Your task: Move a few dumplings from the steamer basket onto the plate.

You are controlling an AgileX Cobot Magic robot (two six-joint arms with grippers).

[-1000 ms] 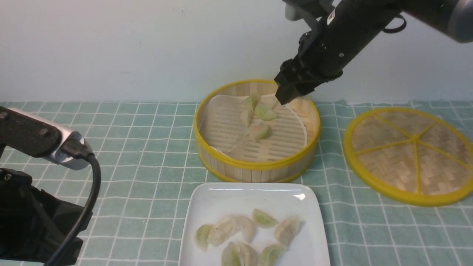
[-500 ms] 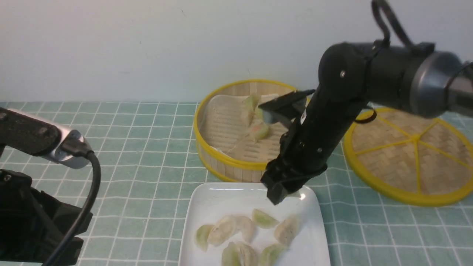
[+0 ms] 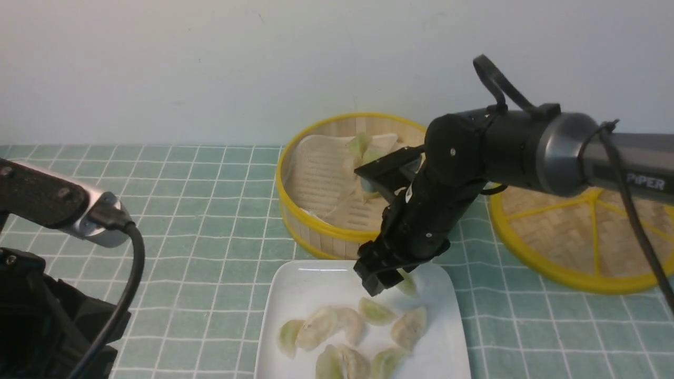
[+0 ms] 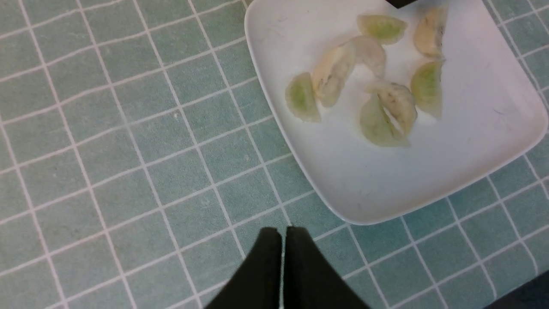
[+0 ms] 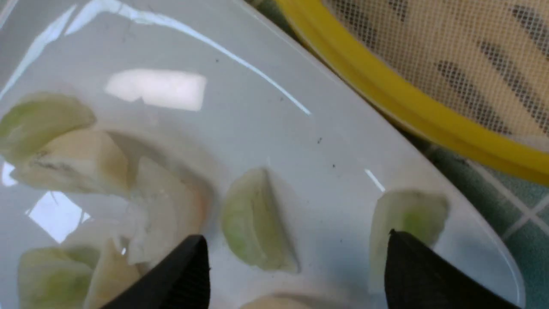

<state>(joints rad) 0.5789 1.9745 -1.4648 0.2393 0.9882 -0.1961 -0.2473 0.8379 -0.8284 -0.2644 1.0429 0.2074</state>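
The steamer basket (image 3: 337, 239) stands at the middle back, with a few dumplings (image 3: 363, 147) on its liner, partly hidden by my right arm. The white plate (image 3: 310, 284) in front of it holds several dumplings (image 3: 342, 326). My right gripper (image 3: 387, 281) hangs low over the plate's far part, open and empty (image 5: 296, 238). One pale green dumpling (image 5: 407, 214) lies by one fingertip; another (image 5: 253, 219) lies between the jaws' line on the plate (image 5: 240, 111). My left gripper (image 4: 283, 229) is shut and empty over the cloth, beside the plate (image 4: 386, 180).
The flat woven yellow-rimmed lid (image 3: 605, 231) lies on the right, partly behind my right arm. The basket's yellow rim (image 5: 386, 98) is close beyond the plate's far edge. My left arm (image 3: 47, 295) fills the near left corner. A green checked cloth covers the table.
My right arm has swung from the basket's far side down to the plate's far part. A dumpling now shows beside its open jaws on the plate. The left arm has not moved.
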